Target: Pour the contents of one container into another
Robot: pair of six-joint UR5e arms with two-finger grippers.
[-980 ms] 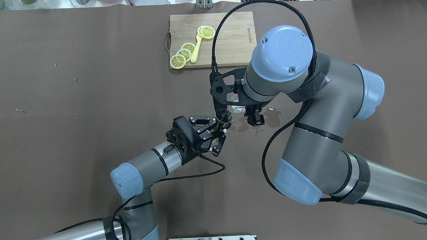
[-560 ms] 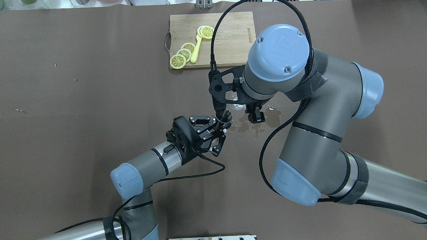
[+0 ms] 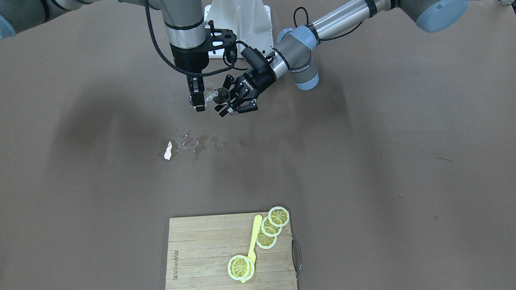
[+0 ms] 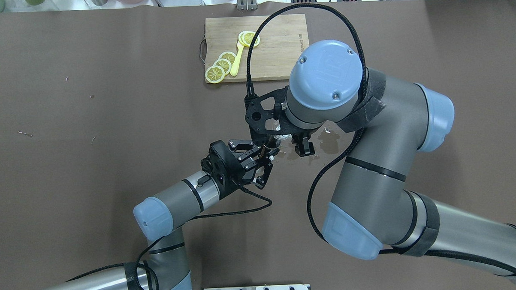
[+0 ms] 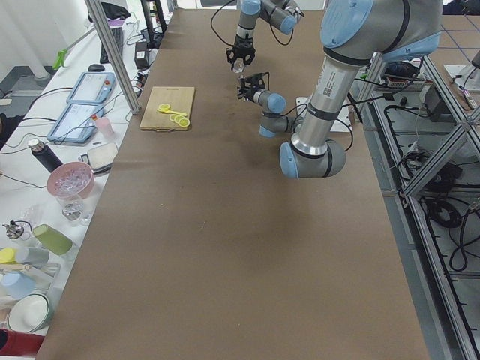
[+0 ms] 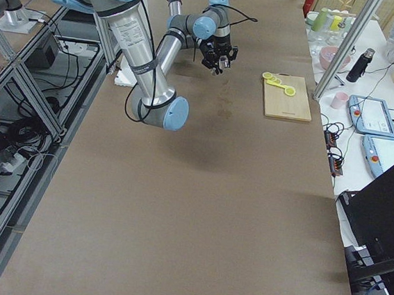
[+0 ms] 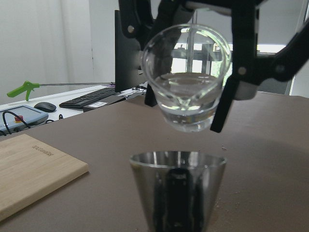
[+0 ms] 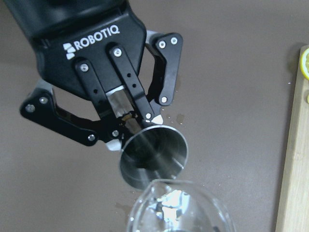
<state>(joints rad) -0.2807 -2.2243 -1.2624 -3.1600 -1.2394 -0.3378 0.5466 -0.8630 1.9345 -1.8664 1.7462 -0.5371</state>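
My left gripper [image 3: 229,105] is shut on a small steel cup [image 7: 177,188], held upright above the table, mouth up [image 8: 154,153]. Just above and beyond it hangs a clear glass [image 7: 186,82] with water in its lower part, tilted toward the steel cup. My right gripper [image 3: 198,100] is shut on this glass [image 3: 208,95], its black fingers [image 7: 241,53] on either side. The glass rim [image 8: 181,208] sits close over the steel cup's edge. No stream of water shows. In the overhead view the right wrist [image 4: 300,113] hides most of both cups.
Spilled water [image 3: 189,143] lies on the brown table below the cups, seen also as a wet patch [image 4: 326,138]. A wooden cutting board [image 4: 280,54] at the far side carries lemon slices [image 4: 221,65] and a yellow spoon [image 4: 236,60].
The right arm has shifted slightly left and toward the robot, keeping the glass over the steel cup. The left arm and the steel cup have stayed put.
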